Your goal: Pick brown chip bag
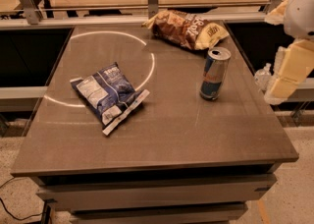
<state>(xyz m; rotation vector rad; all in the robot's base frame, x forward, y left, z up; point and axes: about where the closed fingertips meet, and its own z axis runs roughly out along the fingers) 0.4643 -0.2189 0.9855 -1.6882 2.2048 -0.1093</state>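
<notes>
The brown chip bag lies on its side at the far edge of the table, dark brown with yellow ends and white lettering. My gripper shows as cream-coloured arm parts at the right edge of the view, beyond the table's right side. It is well apart from the bag and to the right of the can. It holds nothing that I can see.
A blue and silver can stands upright just in front of the brown bag. A blue-and-white chip bag lies at left of centre. A metal rail runs behind the table, with a cluttered desk beyond.
</notes>
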